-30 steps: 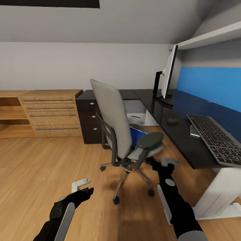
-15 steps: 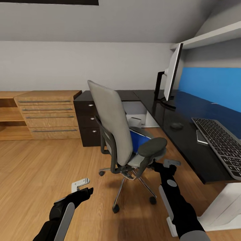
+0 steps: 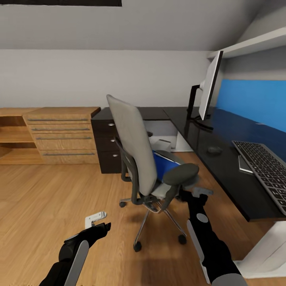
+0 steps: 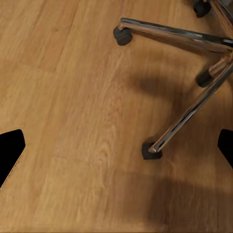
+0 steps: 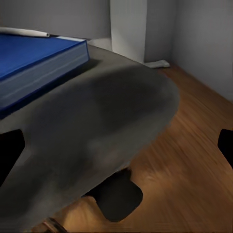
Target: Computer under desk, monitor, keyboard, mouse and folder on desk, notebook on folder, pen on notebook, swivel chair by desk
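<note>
The blue folder (image 3: 163, 164) lies flat on the chair (image 3: 137, 153) seat, so the right gripper (image 3: 194, 193), fingers apart just below the chair's armrest, should go up over the armrest and pinch the folder's near edge gently.

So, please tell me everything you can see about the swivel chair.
The swivel chair stands upright on the wooden floor, beside the black desk but apart from it. It has a tall grey back, dark rounded armrests and a chrome star base on black casters. A blue folder lies on its seat. The right gripper is close under one armrest; contact cannot be told.
</note>
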Available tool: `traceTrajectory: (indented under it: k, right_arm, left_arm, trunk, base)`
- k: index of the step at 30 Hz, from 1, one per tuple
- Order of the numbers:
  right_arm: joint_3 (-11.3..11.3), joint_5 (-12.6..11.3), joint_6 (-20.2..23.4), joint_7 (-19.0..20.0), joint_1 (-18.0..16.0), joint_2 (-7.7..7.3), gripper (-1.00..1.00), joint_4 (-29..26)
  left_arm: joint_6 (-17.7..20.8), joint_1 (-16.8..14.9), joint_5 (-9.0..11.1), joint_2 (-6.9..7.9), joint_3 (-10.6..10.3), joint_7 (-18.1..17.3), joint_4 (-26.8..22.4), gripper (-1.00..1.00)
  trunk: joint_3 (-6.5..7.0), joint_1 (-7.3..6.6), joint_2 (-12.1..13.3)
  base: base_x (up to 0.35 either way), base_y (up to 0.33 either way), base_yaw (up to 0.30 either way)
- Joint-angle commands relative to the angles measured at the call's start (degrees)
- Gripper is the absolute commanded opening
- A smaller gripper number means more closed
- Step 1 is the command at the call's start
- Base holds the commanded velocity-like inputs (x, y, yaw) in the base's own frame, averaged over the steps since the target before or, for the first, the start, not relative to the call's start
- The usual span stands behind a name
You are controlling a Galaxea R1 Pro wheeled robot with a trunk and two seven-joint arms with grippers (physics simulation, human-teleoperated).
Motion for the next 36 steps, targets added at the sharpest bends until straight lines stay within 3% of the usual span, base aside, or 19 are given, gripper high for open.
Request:
traceTrajectory:
  k: [1, 6, 7, 11, 27, 36]
  right_arm:
    - [0.12, -0.10, 0.38, -0.30, 0.00, -0.01, 1.00, -0.11]
    - [0.24, -0.10, 0.33, -0.30, 0.01, 0.00, 1.00, -0.03]
    - [1.39, -0.10, 0.32, -0.32, 0.01, 0.00, 1.00, -0.02]
    - [2.37, -0.10, 0.32, -0.31, 0.02, 0.00, 1.00, -0.01]
    - [2.41, -0.10, 0.32, -0.31, 0.02, 0.00, 1.00, -0.01]
    - [2.35, -0.10, 0.32, -0.30, 0.02, -0.05, 1.00, -0.10]
  left_arm:
    - [0.18, -0.04, 0.59, -0.02, -0.02, 0.49, -0.04, 1.00]
    - [-1.17, -0.04, 0.59, -0.03, 0.04, 0.49, 0.01, 1.00]
    - [-2.12, -0.04, 0.54, -0.04, -0.01, 0.43, 0.85, 1.00]
    - [-2.36, -0.04, 0.51, -0.04, -0.02, 0.24, 1.27, 1.00]
    - [-2.45, -0.04, 0.38, -0.07, -0.03, 0.22, 1.29, 1.00]
    - [-2.64, -0.04, 0.53, -0.07, -0.03, 0.22, 1.29, 1.00]
  trunk:
    - [-0.06, -0.01, -0.02]
    - [-0.06, -0.01, -0.02]
    - [-0.06, -0.01, -0.02]
    - [-0.06, -0.01, -0.02]
    - [-0.06, -0.01, -0.02]
    - [-0.06, -0.01, -0.02]
  base:
    - [0.000, 0.000, 0.264]
    - [0.000, 0.000, 0.271]
    - [-0.005, 0.005, 0.273]
    - [-0.066, 0.153, 0.273]
    - [-0.029, 0.311, 0.273]
    - [0.009, 0.042, 0.121]
